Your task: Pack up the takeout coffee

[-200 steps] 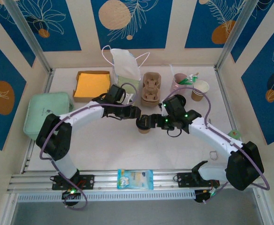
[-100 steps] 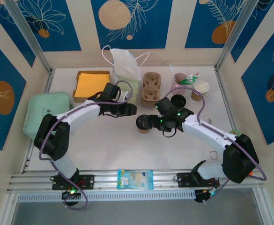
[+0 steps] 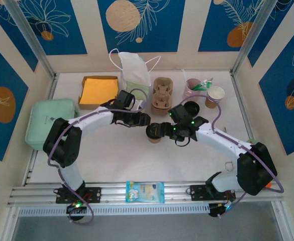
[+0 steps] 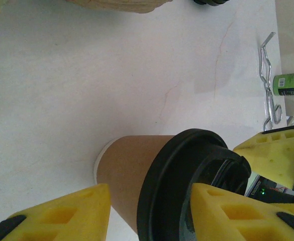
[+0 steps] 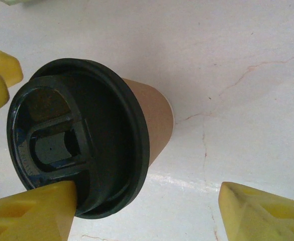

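Right pincer [image 5: 147,213] has been narrowing around the coffee [image 3: 154,133], open with one finger [image 5: 33,211] touching the lid, cup upright mid-table [image 3: 116,150], left pincer [image 4: 147,211] half-open alongside: grasp looks near, packing not started.

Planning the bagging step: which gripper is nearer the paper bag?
Left. The left gripper sits in front of the bag; the right gripper is farther off to its right, at the cup.

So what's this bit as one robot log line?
takeout coffee: upright on table, lidded | left end effector: open, close to it | right end effector: open, straddling it
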Controlling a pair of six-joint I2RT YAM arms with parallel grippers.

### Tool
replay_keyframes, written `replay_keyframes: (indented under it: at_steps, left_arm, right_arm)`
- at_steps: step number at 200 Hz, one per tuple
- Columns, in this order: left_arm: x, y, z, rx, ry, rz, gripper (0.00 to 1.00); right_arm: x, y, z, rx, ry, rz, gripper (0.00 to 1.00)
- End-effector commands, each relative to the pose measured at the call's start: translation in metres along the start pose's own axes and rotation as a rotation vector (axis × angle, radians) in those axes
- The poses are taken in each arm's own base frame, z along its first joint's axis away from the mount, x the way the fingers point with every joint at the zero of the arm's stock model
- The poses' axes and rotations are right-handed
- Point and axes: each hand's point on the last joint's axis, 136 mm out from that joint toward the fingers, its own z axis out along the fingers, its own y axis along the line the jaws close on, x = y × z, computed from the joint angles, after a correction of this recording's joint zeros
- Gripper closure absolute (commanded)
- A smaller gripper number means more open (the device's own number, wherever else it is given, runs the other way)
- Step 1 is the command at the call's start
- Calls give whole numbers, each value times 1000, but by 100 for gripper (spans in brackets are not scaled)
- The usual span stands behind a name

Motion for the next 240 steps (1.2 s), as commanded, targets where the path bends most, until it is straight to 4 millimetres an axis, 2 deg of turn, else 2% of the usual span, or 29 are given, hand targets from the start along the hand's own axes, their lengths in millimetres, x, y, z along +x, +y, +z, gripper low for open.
replay_keyframes:
  at_steps: [1, 45, 108, 153, 192, 240]
  left_arm:
    - [-2, -5, 3, -1, 14, 33, 55]
    - [9, 5, 10, -32, 41, 21, 59]
    - [27, 17, 13, -69, 67, 6, 68]
    - [38, 10, 13, -60, 77, 7, 71]
    - [47, -2, 13, -35, 76, 8, 72]
    - [43, -11, 11, -11, 60, 11, 72]
  right_arm:
    - [13, -15, 11, 39, 52, 26, 26]
    - [13, -25, 13, 52, 59, 43, 28]
    - [-2, -38, 10, 60, 46, 48, 31]
    - [-20, -44, 12, 68, 32, 50, 33]
    - [-41, -41, 11, 73, 10, 30, 34]
    - [-55, -34, 9, 69, 1, 4, 35]
